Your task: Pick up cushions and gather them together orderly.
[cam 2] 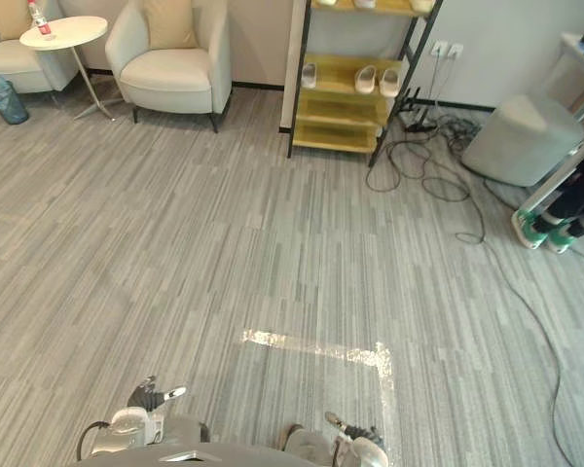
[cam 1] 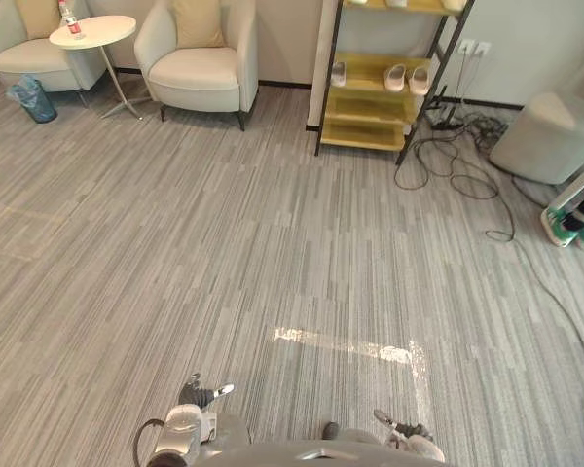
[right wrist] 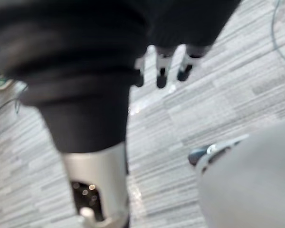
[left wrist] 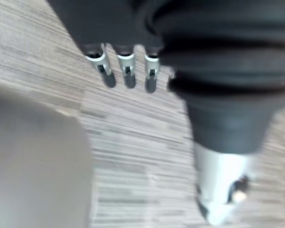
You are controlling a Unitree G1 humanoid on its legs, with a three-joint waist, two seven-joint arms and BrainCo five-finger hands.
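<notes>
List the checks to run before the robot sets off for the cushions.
1. Left hand empty, fingers straight: ok.
2. Right hand empty, fingers straight: ok.
3. Cushions located, left cushion on left armchair, right cushion on right armchair: ok.
4. Cushions within reach: not ok, both lie far across the carpet.
5. Cables lie to the right of the route: ok.
6. Cushions gathered together: not ok.

An office lounge: grey carpet (cam 1: 224, 243), cream armchairs (cam 1: 200, 70), round side table (cam 1: 107, 29), wooden shelf (cam 1: 360, 105).
</notes>
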